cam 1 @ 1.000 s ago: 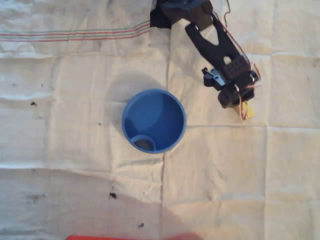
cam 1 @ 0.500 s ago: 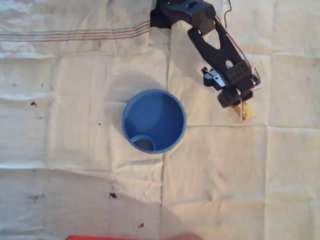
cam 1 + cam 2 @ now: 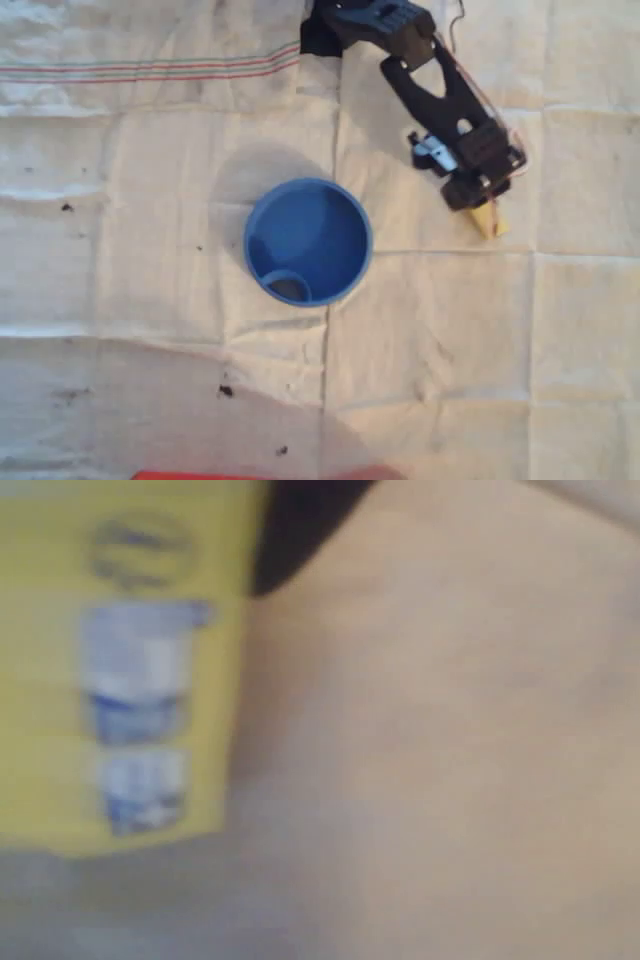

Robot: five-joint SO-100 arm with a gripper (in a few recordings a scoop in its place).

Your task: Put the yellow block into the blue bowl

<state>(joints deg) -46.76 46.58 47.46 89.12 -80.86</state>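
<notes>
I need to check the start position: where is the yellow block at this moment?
In the overhead view the yellow block lies on the cloth to the right of the blue bowl, partly under the gripper.

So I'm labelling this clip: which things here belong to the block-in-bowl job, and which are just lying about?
Belong to the job:
- yellow block, under the gripper
- blue bowl, apart from the block

Just lying about:
- creased cloth covering the table
- red thing at the bottom edge, overhead view

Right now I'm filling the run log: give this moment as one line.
phase: at pickup | gripper: over yellow block, grip unclear | blue bowl: no block inside, left of block in overhead view | cloth-covered table
</notes>
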